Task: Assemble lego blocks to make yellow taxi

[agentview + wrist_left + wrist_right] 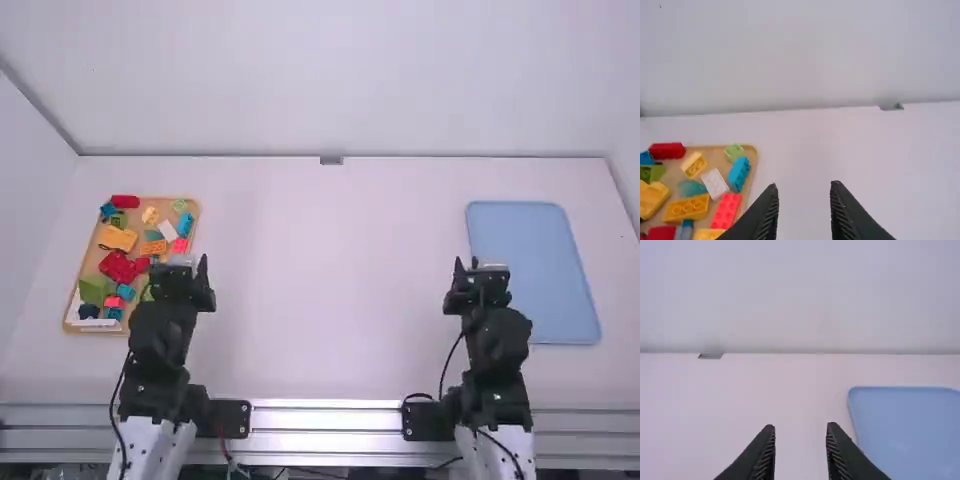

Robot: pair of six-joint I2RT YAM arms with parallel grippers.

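My left gripper (181, 268) hangs at the right edge of a tan tray (92, 262) of loose blocks; in the left wrist view the gripper (802, 187) is open, nothing between its fingers. Yellow-orange blocks lie in the tray, such as a studded brick (687, 208) and a larger piece (117, 238). Among them are a red piece (118, 267), a white brick (715, 183) and a teal brick (739, 173). By the left edge of the blue tray (535, 270) is my right gripper (475, 270); in the right wrist view that gripper (801, 427) is open and holds nothing.
Between the two arms lies the white tabletop (330, 280). A wall (330, 80) rises behind it, with a small grey fitting (331, 160) at the table's back edge. A metal rail (325, 418) runs along the front.
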